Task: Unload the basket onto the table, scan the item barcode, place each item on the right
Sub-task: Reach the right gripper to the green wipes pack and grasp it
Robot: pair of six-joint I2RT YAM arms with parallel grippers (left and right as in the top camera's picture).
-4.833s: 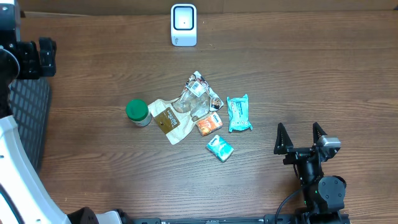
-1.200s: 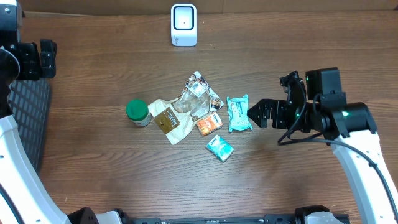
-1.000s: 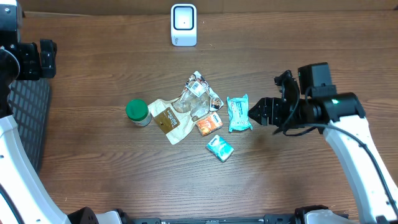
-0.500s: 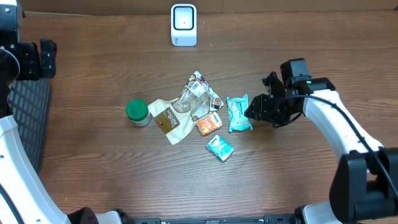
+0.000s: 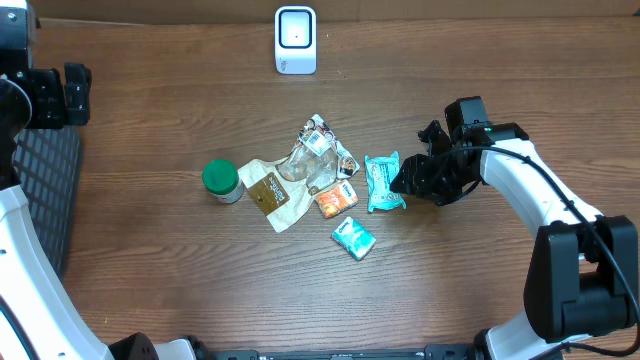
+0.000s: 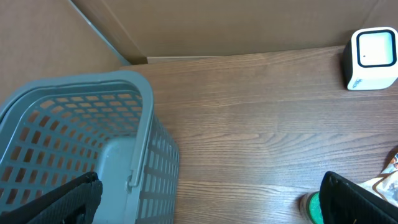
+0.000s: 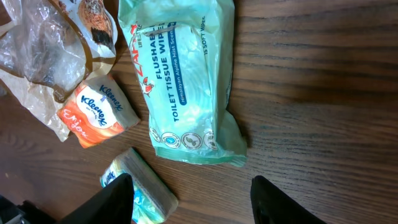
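Wipes pack [image 7: 183, 81]: flat on table [image 7: 311, 93], just ahead of R gripper [image 7: 191, 186] tips
R gripper: jaws spread partway, holding nothing
Wrist cam only: pack print legible
Overhead and left wrist cam: scanner [image 5: 295, 40], well apart from pack

Right arm [image 5: 545, 200]: relocated from the near right corner of the table [image 5: 200, 300], where it sat folded with fingers pointing far, to a reach leftward across the right half. Right gripper [image 5: 403, 184]: brought from well apart to just beside the right edge of the teal wipes pack [image 5: 383, 183], edging left through the final second.
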